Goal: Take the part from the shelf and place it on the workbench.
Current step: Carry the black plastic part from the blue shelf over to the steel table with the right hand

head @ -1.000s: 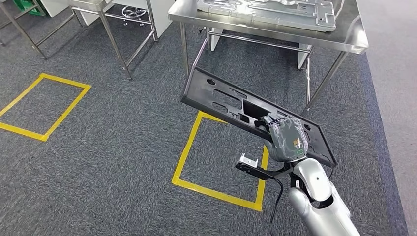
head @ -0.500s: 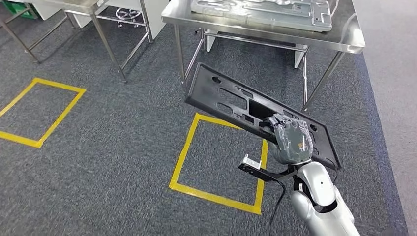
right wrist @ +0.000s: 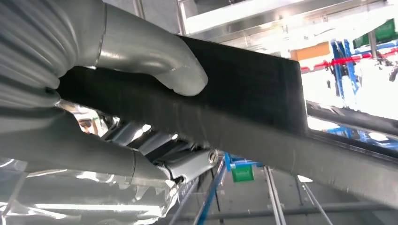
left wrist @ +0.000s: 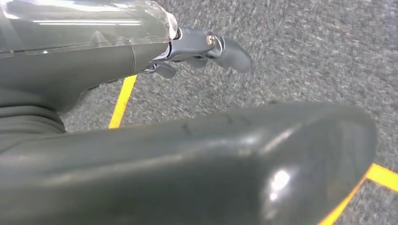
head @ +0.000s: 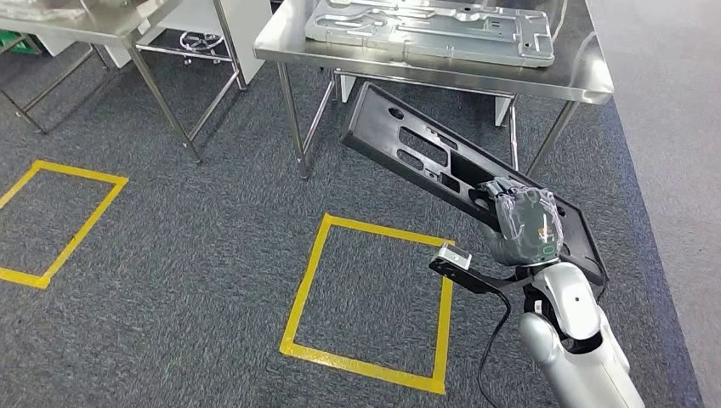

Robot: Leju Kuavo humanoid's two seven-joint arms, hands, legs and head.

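— How is the right hand (head: 525, 225) set?
— Raised in front of the workbench (head: 587, 76), fingers wrapped over one edge of the black part (head: 425, 157), which tilts up toward the bench's front edge.
— And up close?
— The right wrist view shows the thumb (right wrist: 155, 54) pressed on the part's face. The left hand (left wrist: 141, 47) hangs over carpet, apparently empty.
— Anything nearby?
— A silver panel (head: 429, 30) lies on the workbench; a yellow floor square (head: 306, 272) sits before it.
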